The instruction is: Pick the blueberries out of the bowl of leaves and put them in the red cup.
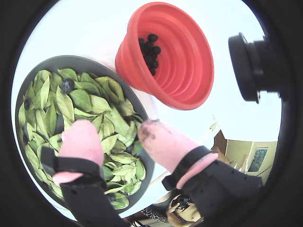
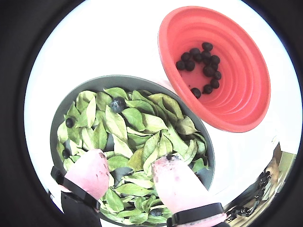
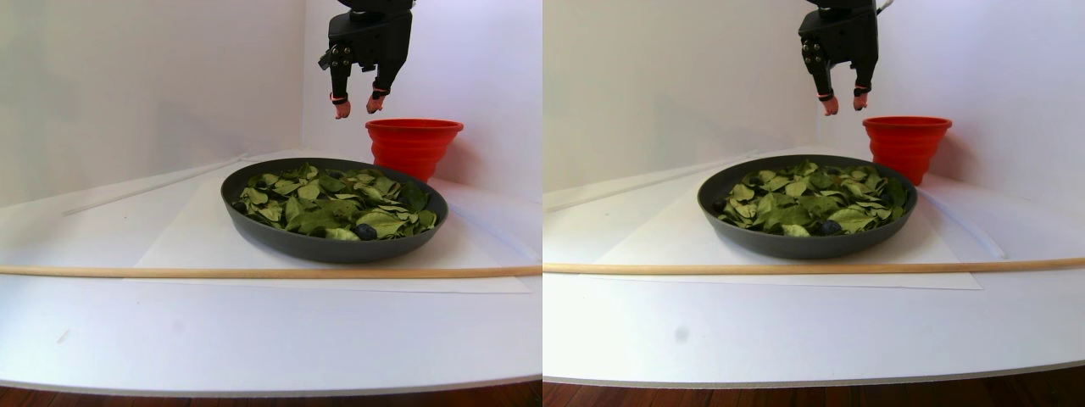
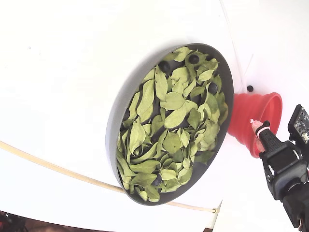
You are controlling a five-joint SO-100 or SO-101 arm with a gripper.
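My gripper (image 3: 358, 107) hangs open and empty above the far edge of the bowl (image 3: 322, 248), just left of the red cup (image 3: 413, 144) in the stereo pair view. In both wrist views its pink fingertips (image 1: 80, 135) (image 2: 168, 165) spread over the leaves (image 1: 80, 99) (image 2: 137, 118) with nothing between them. Several blueberries (image 1: 150, 49) (image 2: 203, 66) lie inside the red cup (image 1: 189, 71) (image 2: 236, 104). More blueberries (image 1: 67, 85) (image 2: 117, 104) (image 4: 193, 59) sit among the leaves (image 4: 169, 101) in the dark grey bowl (image 4: 120, 101).
A thin wooden stick (image 3: 254, 272) (image 4: 48, 164) crosses the white table in front of the bowl. White walls close in behind the cup. A small dark ball (image 4: 249, 88) lies on the table beside the cup (image 4: 246, 116). A black camera module (image 1: 251, 66) juts in at the right.
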